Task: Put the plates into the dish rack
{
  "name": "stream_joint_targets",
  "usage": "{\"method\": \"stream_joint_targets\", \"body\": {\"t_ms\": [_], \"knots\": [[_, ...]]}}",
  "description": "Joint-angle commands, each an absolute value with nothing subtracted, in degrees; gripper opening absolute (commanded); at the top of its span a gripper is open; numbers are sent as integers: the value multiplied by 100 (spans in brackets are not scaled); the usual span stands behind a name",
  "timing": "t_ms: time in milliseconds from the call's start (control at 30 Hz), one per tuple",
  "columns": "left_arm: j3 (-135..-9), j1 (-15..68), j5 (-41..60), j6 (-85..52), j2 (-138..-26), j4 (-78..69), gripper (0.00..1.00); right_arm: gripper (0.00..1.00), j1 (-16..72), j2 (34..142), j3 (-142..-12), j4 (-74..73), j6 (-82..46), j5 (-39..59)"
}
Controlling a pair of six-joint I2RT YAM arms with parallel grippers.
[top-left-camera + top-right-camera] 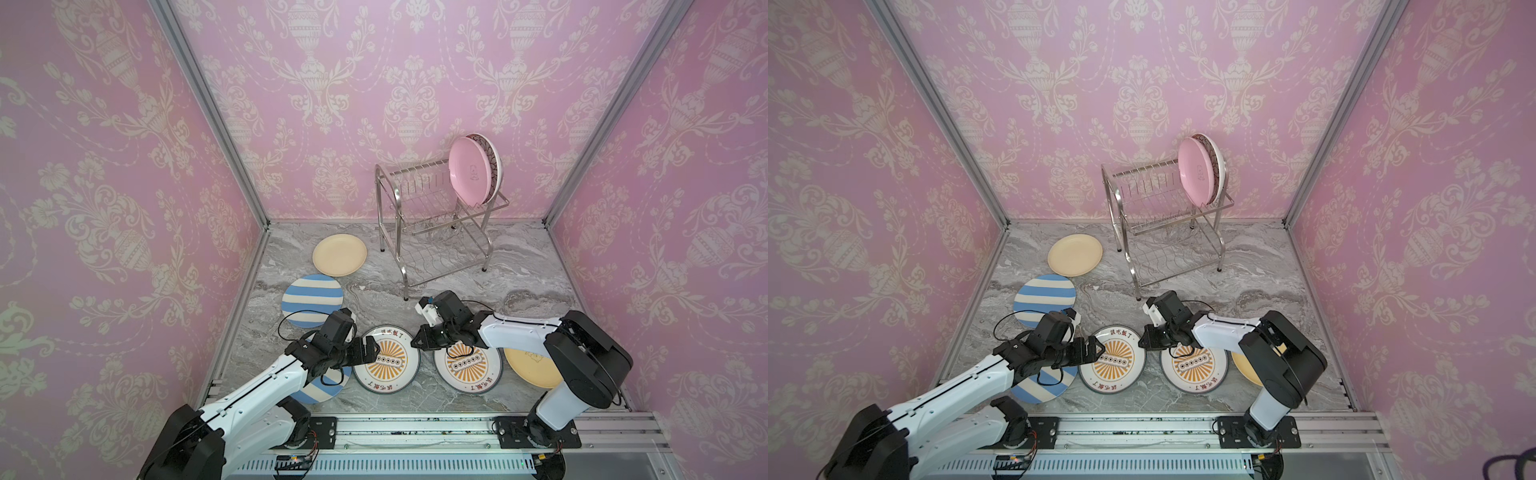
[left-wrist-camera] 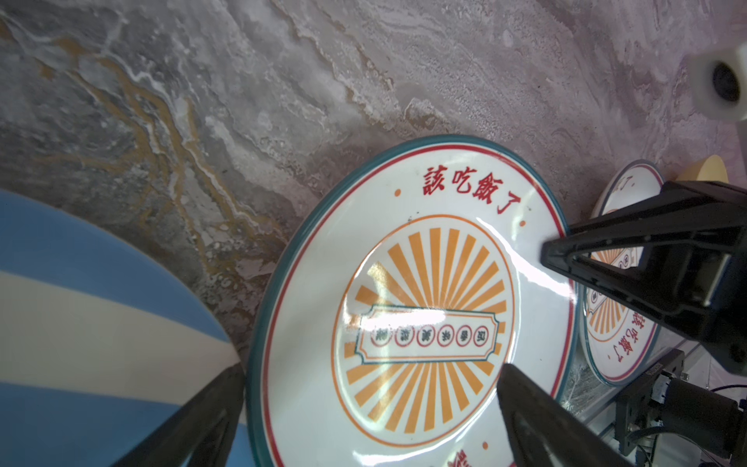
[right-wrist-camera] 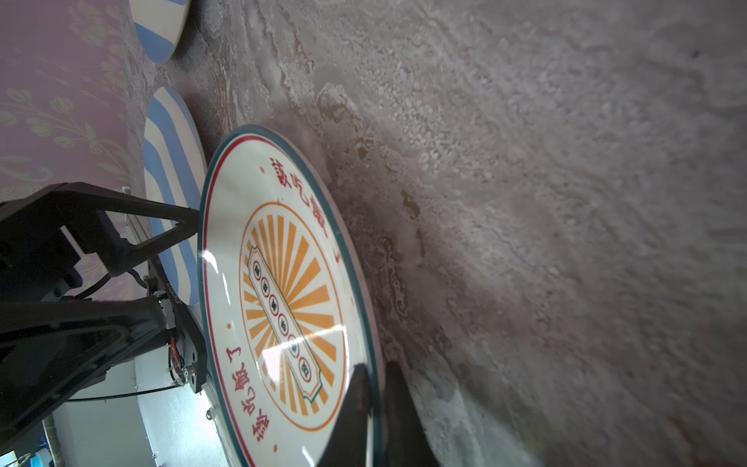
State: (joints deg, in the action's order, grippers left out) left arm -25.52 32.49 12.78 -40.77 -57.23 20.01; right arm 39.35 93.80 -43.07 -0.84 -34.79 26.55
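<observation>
My right gripper [image 1: 414,343] [image 3: 378,368] is shut on the right rim of a white plate with an orange sunburst [image 1: 386,374] [image 2: 404,283] [image 3: 283,283] on the marble table. My left gripper [image 1: 372,348] [image 2: 372,368] is open at that plate's left side, one finger outside the rim and one over its face. A second sunburst plate [image 1: 467,372], two cream plates [image 1: 339,254] [image 1: 532,368] and two blue striped plates [image 1: 311,299] [image 1: 324,388] lie flat. The dish rack [image 1: 424,195] at the back holds a pink plate [image 1: 467,170] and a dark-patterned plate [image 1: 494,166] upright.
Pink patterned walls close in the table on three sides. The right arm's forearm hangs over the second sunburst plate and part of the near cream plate. The left arm covers part of the near striped plate. A metal rail [image 1: 415,428] runs along the front.
</observation>
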Motion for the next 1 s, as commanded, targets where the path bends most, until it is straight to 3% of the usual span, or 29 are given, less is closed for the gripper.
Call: {"method": "stream_joint_targets", "body": {"t_ms": [0, 400, 667, 967], "knots": [[-2631, 3287, 1337, -3885, -5782, 1873, 99, 0, 3810, 9459, -4136, -223, -3577, 2359], [-2634, 3287, 1468, -3821, -5900, 1508, 99, 0, 3467, 10097, -4219, -1322, -3792, 2448], [-2698, 3287, 1426, -3727, -6081, 1524, 99, 19, 3454, 10186, -4094, -1647, -3826, 2610], [-2826, 3287, 1398, -3639, -6205, 1520, 99, 20, 3454, 10344, -3886, -2265, -3836, 3038]]}}
